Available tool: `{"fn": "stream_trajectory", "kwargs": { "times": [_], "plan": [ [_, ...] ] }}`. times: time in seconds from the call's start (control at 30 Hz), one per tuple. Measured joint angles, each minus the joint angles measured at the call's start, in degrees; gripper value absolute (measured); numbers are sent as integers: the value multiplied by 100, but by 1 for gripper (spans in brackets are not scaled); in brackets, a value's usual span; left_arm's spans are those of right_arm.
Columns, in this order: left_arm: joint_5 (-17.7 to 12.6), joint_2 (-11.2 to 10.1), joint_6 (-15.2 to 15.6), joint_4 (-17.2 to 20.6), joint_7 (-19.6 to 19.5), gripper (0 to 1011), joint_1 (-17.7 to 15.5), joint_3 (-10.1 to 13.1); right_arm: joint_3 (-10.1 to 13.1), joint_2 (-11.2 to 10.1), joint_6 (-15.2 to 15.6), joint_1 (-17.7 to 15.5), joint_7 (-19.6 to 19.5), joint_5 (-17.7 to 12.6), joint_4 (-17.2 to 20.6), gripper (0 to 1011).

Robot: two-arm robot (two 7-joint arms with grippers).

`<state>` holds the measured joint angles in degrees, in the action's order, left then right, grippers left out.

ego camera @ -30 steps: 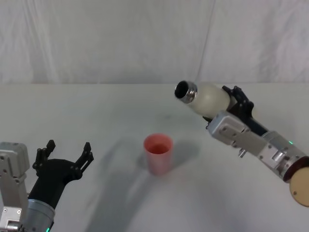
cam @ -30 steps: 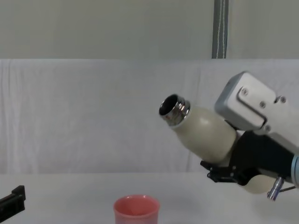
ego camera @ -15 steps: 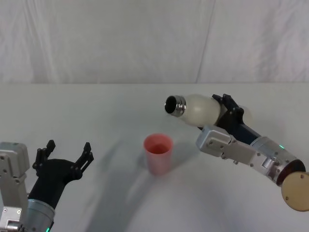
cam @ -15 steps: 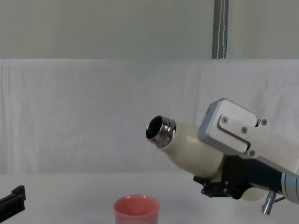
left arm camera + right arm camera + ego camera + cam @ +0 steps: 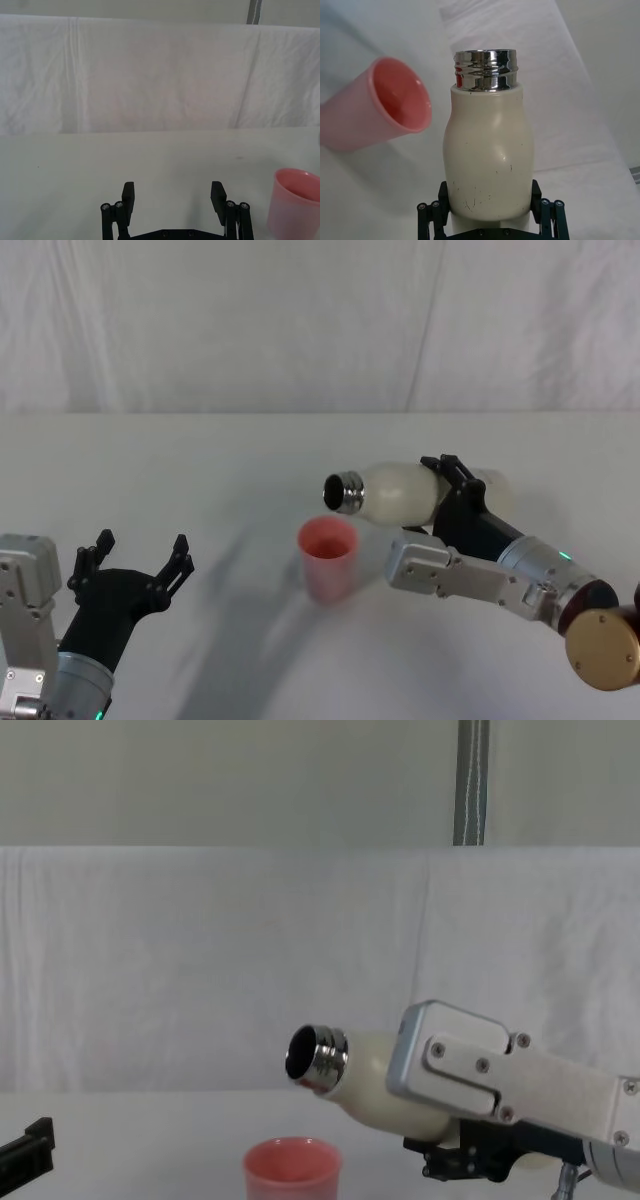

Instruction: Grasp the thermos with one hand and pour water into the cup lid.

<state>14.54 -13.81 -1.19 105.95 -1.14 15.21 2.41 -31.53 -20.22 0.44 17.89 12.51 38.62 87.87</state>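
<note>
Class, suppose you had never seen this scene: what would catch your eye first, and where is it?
First, the cream thermos, tipped almost level in the right tool, its steel neck just above the pink cup lid at mid-table. Next, the left tool, open and idle at the near left.

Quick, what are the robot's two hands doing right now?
Left gripper: open, holding nothing, parked low on the robot's left.
Right gripper: shut on the thermos, tipped nearly level above the cup lid.

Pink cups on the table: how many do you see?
1. The pink cup lid stands upright on the white table, near its middle, just below the steel mouth of the tilted thermos held by the right end effector. Nothing seems to hide another.
</note>
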Motion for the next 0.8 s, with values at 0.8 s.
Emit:
{"fn": "stream_trajectory", "kwargs": {
  "times": [0.8],
  "plan": [
    [0, 0, 0, 0, 0, 1001, 0, 0, -255, -142, 191, 204, 211, 462, 0, 950]
  ]
}}
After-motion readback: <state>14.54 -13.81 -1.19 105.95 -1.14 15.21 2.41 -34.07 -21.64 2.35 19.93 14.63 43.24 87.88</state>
